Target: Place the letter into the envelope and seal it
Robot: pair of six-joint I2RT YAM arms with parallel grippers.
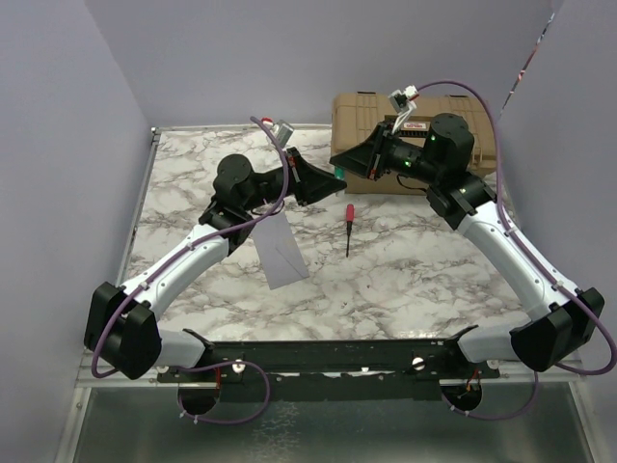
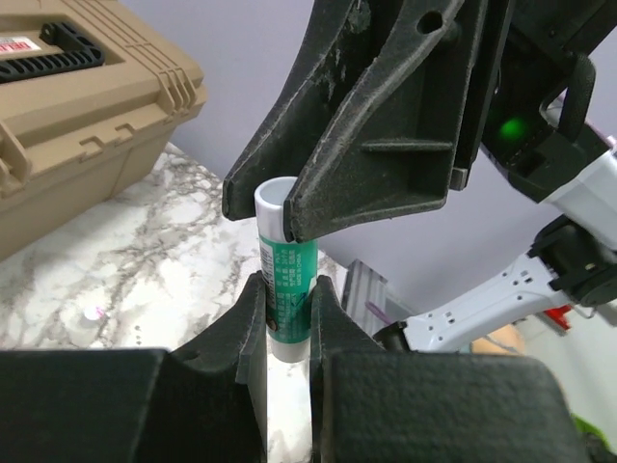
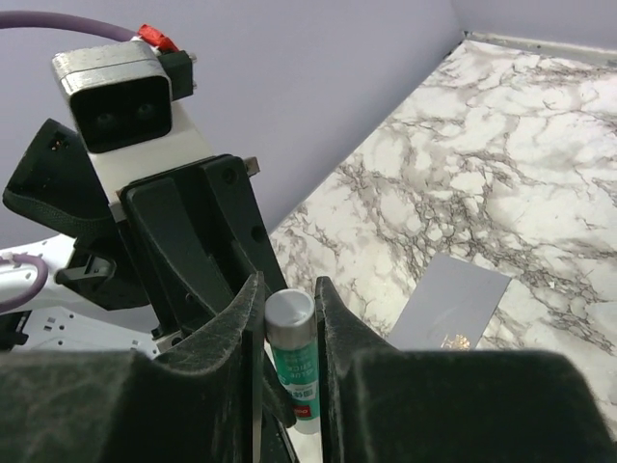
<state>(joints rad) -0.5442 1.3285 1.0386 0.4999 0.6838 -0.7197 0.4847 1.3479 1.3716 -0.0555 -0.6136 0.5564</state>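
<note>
A green glue stick (image 1: 338, 176) hangs in the air above the table's back middle, held between both grippers. My left gripper (image 1: 331, 179) is shut on the stick's lower body (image 2: 289, 280), its fingers (image 2: 249, 318) pressing both sides. From the other side my right gripper (image 1: 341, 166) is shut around the stick's grey capped end (image 3: 290, 311), with both fingers (image 3: 333, 309) against it. The grey envelope (image 1: 282, 253) lies flat on the marble below the left arm and also shows in the right wrist view (image 3: 453, 304). The letter is out of view.
A red-handled screwdriver (image 1: 349, 227) lies on the marble near the middle. A big tan hard case (image 1: 415, 135) stands at the back right, behind the right arm, and shows at the left in the left wrist view (image 2: 77, 106). Purple walls enclose the table.
</note>
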